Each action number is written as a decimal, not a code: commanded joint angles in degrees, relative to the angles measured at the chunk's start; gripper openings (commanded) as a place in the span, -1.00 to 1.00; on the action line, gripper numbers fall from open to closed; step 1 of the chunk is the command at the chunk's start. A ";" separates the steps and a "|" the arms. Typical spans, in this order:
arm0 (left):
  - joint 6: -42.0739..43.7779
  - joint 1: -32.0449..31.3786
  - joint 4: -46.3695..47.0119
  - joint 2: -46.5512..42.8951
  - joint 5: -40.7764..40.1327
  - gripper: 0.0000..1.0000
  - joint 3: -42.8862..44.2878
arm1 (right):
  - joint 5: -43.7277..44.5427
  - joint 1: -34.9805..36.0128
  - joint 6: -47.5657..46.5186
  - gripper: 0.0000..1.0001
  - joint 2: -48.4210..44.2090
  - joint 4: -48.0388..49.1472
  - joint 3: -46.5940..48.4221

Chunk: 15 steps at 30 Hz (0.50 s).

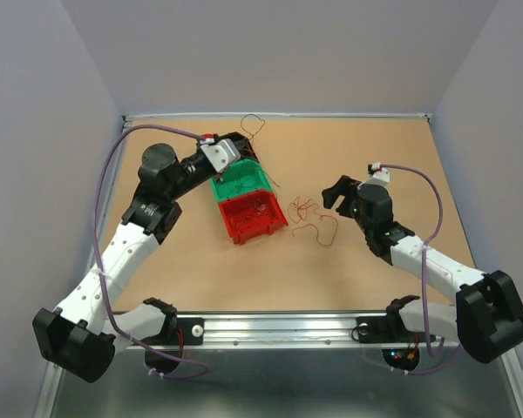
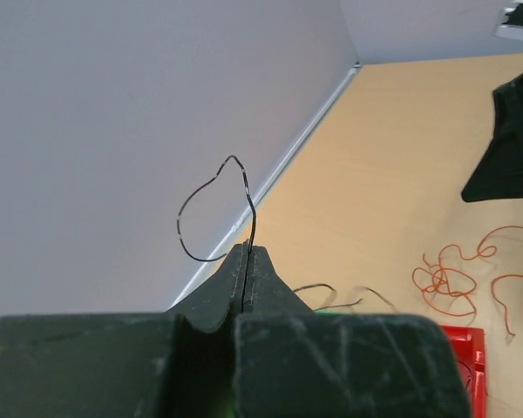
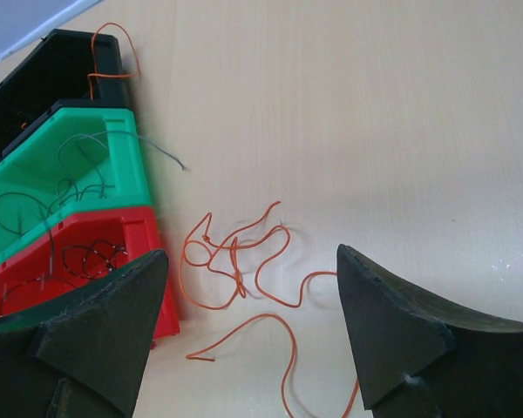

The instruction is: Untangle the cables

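A loose tangle of orange cables (image 1: 310, 215) lies on the brown table just right of the red bin (image 1: 253, 218). My right gripper (image 1: 333, 198) hovers beside it, open and holding nothing. In the right wrist view the orange cables (image 3: 237, 259) lie between and beyond the two spread fingertips of the right gripper (image 3: 251, 258). My left gripper (image 2: 247, 251) is shut on a thin black cable (image 2: 211, 202) that loops up from the fingertips. In the top view the left gripper (image 1: 241, 146) sits over the bins with the black cable (image 1: 254, 125) curling toward the back wall.
Three bins stand in a row: black bin (image 3: 52, 78), green bin (image 3: 78, 170) and red bin (image 3: 35, 287), each with thin cables inside or over the rim. The back wall edge (image 1: 279, 114) is close behind the left gripper.
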 commanded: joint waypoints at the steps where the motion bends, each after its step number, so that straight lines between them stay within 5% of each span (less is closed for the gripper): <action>1: -1.13 -0.71 0.66 -3.41 6.31 -1.00 -1.45 | -0.84 -0.32 -0.89 0.67 -1.37 2.88 -0.11; 15: 0.89 -3.44 -0.84 -8.52 5.79 -1.00 -10.41 | -2.42 -0.32 -0.89 0.67 -1.55 3.15 -0.28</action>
